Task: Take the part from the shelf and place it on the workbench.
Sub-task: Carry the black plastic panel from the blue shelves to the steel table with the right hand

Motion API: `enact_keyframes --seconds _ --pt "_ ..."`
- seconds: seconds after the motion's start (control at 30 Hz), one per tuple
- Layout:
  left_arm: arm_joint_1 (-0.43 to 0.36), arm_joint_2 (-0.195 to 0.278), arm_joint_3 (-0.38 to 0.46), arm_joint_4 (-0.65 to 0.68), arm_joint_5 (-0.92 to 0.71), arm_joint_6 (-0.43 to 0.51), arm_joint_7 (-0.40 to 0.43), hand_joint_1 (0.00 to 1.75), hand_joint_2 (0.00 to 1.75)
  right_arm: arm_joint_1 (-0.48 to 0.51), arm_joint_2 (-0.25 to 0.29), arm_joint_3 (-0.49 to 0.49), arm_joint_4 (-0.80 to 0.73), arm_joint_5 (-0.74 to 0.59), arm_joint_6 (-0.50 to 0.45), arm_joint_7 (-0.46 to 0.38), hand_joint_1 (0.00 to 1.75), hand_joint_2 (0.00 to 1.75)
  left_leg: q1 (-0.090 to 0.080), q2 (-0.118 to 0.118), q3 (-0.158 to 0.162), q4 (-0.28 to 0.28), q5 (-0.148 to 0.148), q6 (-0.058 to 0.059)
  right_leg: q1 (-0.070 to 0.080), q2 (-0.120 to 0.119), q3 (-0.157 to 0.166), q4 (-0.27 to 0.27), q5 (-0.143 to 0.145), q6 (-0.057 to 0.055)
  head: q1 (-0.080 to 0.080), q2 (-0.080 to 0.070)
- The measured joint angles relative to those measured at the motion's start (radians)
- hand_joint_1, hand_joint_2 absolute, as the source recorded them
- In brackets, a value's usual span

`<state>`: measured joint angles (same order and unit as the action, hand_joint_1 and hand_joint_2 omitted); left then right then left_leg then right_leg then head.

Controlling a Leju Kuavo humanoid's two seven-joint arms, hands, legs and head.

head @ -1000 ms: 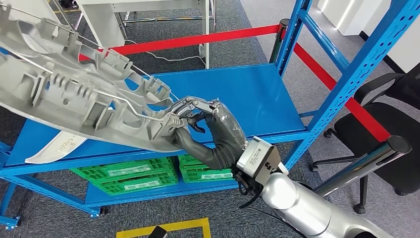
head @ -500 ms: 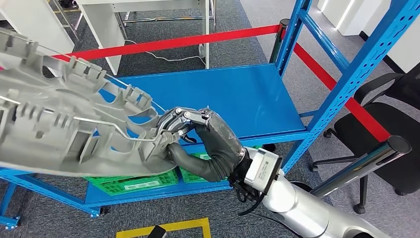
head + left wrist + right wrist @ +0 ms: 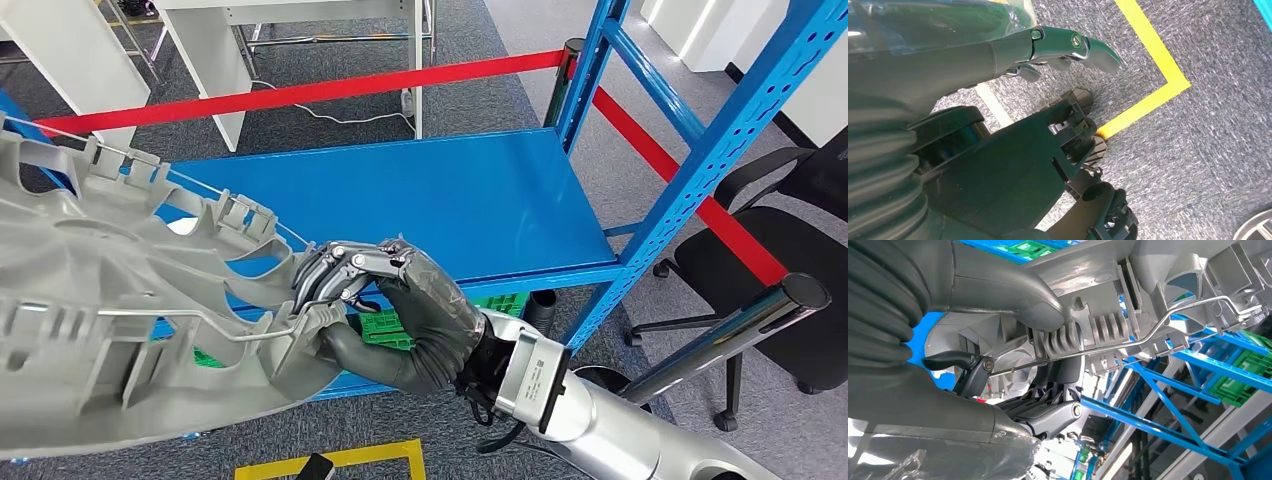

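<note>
— How many large grey ribbed plastic parts (image 3: 130, 320) are seen?
— One is counted, with two thin metal rods (image 3: 215, 322) clipped along it.
— And robot hands?
— Two are counted: the right hand (image 3: 385, 305), and the left hand (image 3: 998, 50) over grey carpet.
— Shelving?
— One blue metal shelf unit (image 3: 450, 195) is seen, with green plastic crates (image 3: 385, 325) below; their number cannot be told.
— Anything else?
— One black office chair (image 3: 790, 250) and two red barrier belts (image 3: 330, 88) are counted.
</note>
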<state>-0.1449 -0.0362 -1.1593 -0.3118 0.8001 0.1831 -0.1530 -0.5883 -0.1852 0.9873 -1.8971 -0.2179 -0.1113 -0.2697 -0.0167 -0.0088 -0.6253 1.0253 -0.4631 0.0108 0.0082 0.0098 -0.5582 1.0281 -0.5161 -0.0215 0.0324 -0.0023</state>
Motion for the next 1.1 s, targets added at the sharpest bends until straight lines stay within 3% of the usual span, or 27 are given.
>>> enact_keyframes --seconds 0.5,1.1 --pt "-0.004 0.0 -0.003 -0.012 -0.004 0.053 0.022 0.0 1.75 0.008 0.002 0.008 0.0 0.005 -0.008 0.009 1.75 1.75 0.0 0.0 0.0 0.0 0.0 0.0 0.0 0.0 0.0 0.0 0.0 0.0 0.0 0.0" --pt "-0.006 0.0 -0.004 -0.017 0.017 0.024 0.007 0.0 1.75 0.008 0.001 0.008 0.0 0.019 -0.03 0.036 1.75 1.75 0.0 0.0 0.0 0.0 0.0 0.0 0.0 0.0 0.0 0.0 0.0 0.0 0.0 0.0"
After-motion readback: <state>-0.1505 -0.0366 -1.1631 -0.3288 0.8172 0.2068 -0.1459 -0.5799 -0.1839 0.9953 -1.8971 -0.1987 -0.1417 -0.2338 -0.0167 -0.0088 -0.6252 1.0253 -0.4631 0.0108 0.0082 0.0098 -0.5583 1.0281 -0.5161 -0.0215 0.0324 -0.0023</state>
